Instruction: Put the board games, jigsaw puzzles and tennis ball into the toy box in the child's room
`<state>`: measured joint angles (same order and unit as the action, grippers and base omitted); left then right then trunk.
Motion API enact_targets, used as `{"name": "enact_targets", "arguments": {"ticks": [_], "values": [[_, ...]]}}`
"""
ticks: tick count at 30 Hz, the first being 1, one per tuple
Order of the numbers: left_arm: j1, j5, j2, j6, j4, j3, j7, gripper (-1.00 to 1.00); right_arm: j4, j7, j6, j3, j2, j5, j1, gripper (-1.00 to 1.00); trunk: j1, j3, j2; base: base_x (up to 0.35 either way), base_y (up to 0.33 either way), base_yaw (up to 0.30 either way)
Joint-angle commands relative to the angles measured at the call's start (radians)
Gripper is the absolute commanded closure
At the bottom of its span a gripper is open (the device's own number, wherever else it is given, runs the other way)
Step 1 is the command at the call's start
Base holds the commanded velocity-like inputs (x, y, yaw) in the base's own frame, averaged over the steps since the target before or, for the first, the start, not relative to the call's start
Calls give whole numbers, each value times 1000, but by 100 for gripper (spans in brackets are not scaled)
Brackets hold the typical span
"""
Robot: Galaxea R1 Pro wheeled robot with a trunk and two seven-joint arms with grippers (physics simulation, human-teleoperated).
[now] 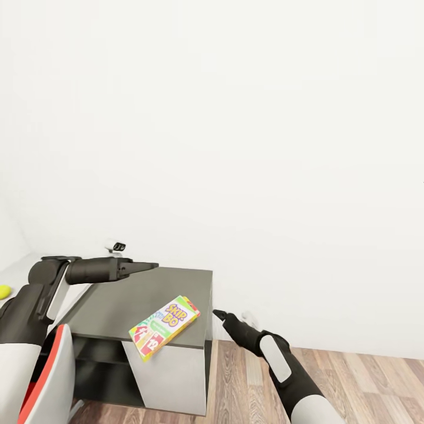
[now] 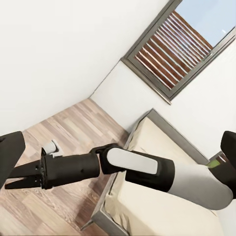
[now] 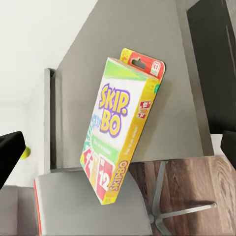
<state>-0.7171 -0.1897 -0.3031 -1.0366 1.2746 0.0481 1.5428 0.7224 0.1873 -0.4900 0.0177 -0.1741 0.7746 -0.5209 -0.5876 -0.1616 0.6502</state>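
Board game: 1 yellow-green board game [image 1: 165, 327] printed "SKIP-BO" lies flat on the dark grey cabinet top [image 1: 118, 300], at its near right corner, with 1 end jutting over the near edge. In the right wrist view the board game [image 3: 118, 128] shows the same overhang.
Right pincer: the right pincer [image 1: 219, 315] hangs just right of the cabinet, near the box's right end and apart from it. Its tips are wide apart and it holds nothing.
Left pincer: the left pincer [image 1: 144, 267] reaches over the far edge of the cabinet top, well apart from the box, tips wide apart and carrying nothing.
Tennis ball: 1 yellow-green tennis ball [image 1: 5, 291] sits on the pale worktop [image 1: 17, 274] at far left.
Bed: the bed [image 2: 162, 147], with beige mattress and grey frame, shows in the left wrist view below a window [image 2: 177, 46].
Floor: wood-plank floor [image 1: 353, 383] lies right of the cabinet.
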Motion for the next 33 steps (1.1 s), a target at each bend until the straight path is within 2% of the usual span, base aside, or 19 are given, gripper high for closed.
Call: {"name": "enact_targets", "arguments": {"ticks": [1, 2, 3, 5, 8, 14, 33], "values": [[-1, 0, 0, -11, 0, -1, 3, -100, -20, 0, -5, 6, 0, 45, -1, -100, -4, -5, 9, 0, 0, 0], [-1, 0, 0, -11, 0, -1, 3, -100, -46, 0, -7, 7, 0, 94, -1, -100, -8, -8, 16, 0, 0, 0], [-1, 0, 0, -11, 0, -1, 3, -100, -60, 0, -9, 7, 0, 118, -1, -100, -12, -11, 23, 0, 0, 0], [-1, 0, 1, -11, 0, -2, 3, -100, -106, 0, -14, 6, 0, 198, -2, -100, -20, -17, 37, 0, 0, 0], [-1, 0, 1, -11, 0, -2, 3, -100, -131, -1, -17, 7, 0, 243, -2, -100, -31, -27, 58, 0, 0, 0], [-1, 1, 1, -11, 0, -2, 3, -100, -144, -1, -18, 7, 0, 264, -2, -100, -54, -46, 100, 0, 0, 0], [-1, 1, 1, -11, 0, -1, 3, -100, -151, 0, -18, 2, 0, 263, -2, -100, -127, -105, 233, 0, 0, 0]]}}
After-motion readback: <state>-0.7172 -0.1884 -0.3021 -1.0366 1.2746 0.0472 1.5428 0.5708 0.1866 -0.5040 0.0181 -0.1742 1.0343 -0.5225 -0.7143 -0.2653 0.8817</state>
